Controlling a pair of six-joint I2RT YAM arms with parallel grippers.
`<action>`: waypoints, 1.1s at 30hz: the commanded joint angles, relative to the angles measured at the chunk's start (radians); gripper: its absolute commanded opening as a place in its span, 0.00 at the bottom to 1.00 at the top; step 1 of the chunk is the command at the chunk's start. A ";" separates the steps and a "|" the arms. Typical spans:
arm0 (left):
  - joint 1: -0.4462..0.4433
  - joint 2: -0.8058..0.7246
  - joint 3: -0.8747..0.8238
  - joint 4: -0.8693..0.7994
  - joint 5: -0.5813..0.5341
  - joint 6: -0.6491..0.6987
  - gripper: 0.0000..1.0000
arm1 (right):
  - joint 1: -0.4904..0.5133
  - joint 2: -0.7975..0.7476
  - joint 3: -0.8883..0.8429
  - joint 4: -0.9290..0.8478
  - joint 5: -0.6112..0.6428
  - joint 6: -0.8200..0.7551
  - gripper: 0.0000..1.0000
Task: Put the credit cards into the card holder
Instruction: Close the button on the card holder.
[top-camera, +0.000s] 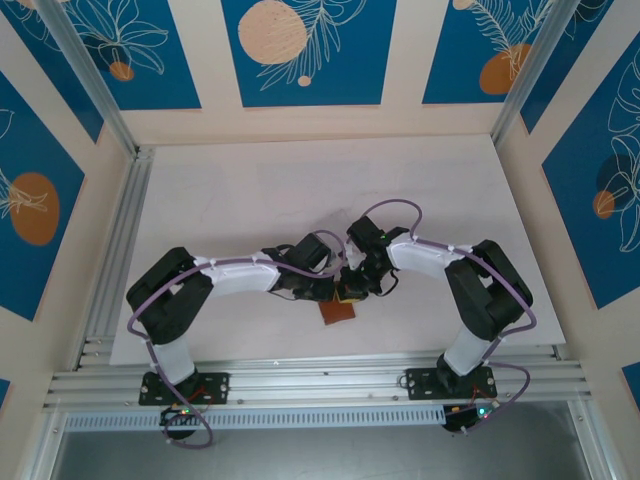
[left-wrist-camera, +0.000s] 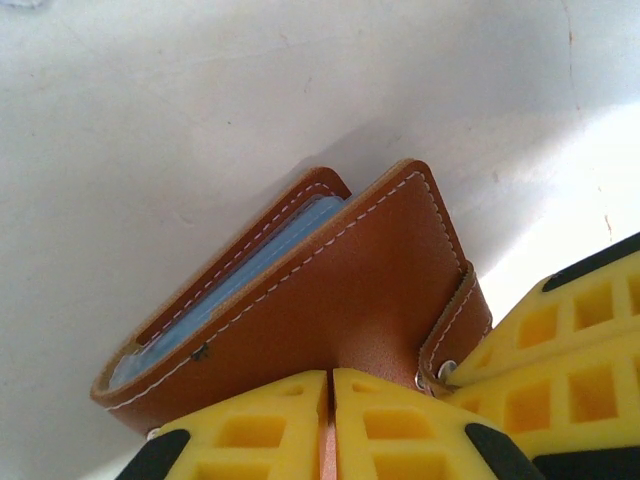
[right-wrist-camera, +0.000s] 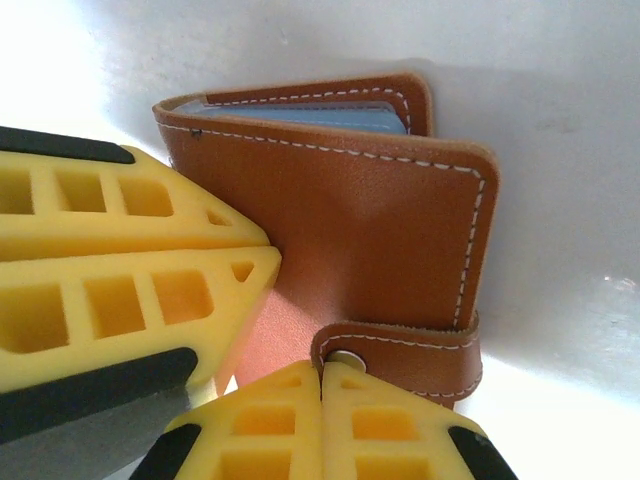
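Fingertips of the left hand (left-wrist-camera: 331, 425) are pressed together on the bottom edge of the card holder (left-wrist-camera: 330, 290), and the right hand (right-wrist-camera: 321, 420) is likewise pinched shut on its tab clasp (right-wrist-camera: 420, 350), at the near middle of the white bench (top-camera: 250, 190). Both grips are thin edge pinches, so a pull on the tab could, I judge, slip the leather free or twist it. Count: two hands, one card holder, one clasp; cards within the blue-grey lining (left-wrist-camera: 300, 235) cannot be made out.

Overhead view, wrist views close, sharing wallet (left-wrist-camera: 330, 290)
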 joint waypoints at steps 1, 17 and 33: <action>-0.022 0.088 -0.044 -0.003 -0.007 -0.011 0.10 | 0.016 0.036 0.007 -0.005 -0.069 0.013 0.00; -0.022 0.088 -0.047 0.006 -0.007 -0.012 0.10 | 0.024 0.119 -0.002 -0.022 0.000 0.038 0.00; 0.163 -0.425 -0.032 -0.179 -0.209 0.072 0.93 | -0.034 -0.246 0.189 0.015 0.194 0.029 0.99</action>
